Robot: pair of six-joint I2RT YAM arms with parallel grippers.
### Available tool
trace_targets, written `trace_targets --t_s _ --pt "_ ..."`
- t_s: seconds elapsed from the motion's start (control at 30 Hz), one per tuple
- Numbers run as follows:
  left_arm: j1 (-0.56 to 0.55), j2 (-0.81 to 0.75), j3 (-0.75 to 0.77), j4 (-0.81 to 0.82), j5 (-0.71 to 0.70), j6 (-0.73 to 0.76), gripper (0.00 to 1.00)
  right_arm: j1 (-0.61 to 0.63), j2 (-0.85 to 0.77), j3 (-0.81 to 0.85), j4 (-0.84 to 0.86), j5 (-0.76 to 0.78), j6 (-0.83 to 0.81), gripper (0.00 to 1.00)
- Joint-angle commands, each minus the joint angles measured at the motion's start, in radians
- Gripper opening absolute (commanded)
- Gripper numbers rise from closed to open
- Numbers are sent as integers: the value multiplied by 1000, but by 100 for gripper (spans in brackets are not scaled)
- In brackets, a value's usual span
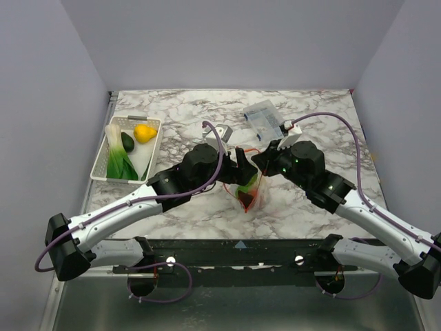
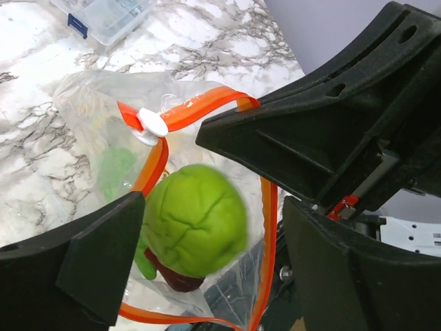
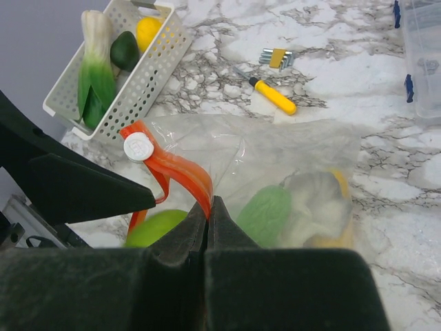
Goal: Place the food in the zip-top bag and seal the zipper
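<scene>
The clear zip-top bag (image 1: 245, 190) stands mouth-up between both arms, its orange-red zipper (image 2: 207, 105) held wide with a white slider (image 2: 153, 123) at one end. My right gripper (image 3: 209, 203) is shut on the zipper (image 3: 180, 172) at the mouth's edge. My left gripper (image 2: 210, 207) hangs open over the mouth. A round, light green food piece (image 2: 194, 221) sits blurred between its fingers, touching neither, above a dark red piece. Through the plastic show a green leaf (image 3: 265, 214) and white and yellow pieces (image 3: 313, 203).
A white perforated basket (image 1: 103, 162) at the left holds a yellow piece (image 1: 144, 132), a dark green one (image 1: 127, 141) and a green-white leek (image 1: 120, 162). A clear box with blue edges (image 1: 262, 117) stands behind. A yellow stick (image 3: 274, 96) and a set of hex keys lie beyond the bag.
</scene>
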Motion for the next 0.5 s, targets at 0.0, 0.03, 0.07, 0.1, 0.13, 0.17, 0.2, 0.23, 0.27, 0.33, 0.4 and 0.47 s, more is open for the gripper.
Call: trace_targets --t_s 0.0,0.03,0.07,0.1,0.13,0.17,0.2,0.23,0.27,0.33,0.4,0.47 --pt "-5 11 38 -36 -13 27 87 6 -26 -11 1 27 3 0" --pt "-5 7 38 -38 -21 27 88 6 -27 -11 2 27 3 1" --pt "-5 3 35 -39 -23 29 88 5 -27 -11 0 28 2 1" --pt "-5 -2 35 -40 -23 37 89 6 -27 -12 0 28 0 1" --pt "-5 -6 34 -42 -24 42 89 5 -27 -14 2 29 1 1" --pt "-6 -13 33 -45 -28 49 89 6 -27 -14 2 30 1 1" --pt "-5 -22 30 -45 -33 54 89 6 -26 -12 2 30 1 1" --pt "-5 -31 26 -44 -43 61 88 6 -24 -12 1 30 0 1" --pt "-6 -42 18 -40 -55 69 88 7 -23 -12 2 30 0 1" --pt "-5 -68 3 -34 -88 78 88 6 -23 -10 2 30 -1 1" --pt "-1 -96 -11 -33 -122 85 88 7 -19 -11 2 31 -1 0" --pt "12 -123 -24 -37 -151 79 88 6 -18 -12 2 30 -2 1"
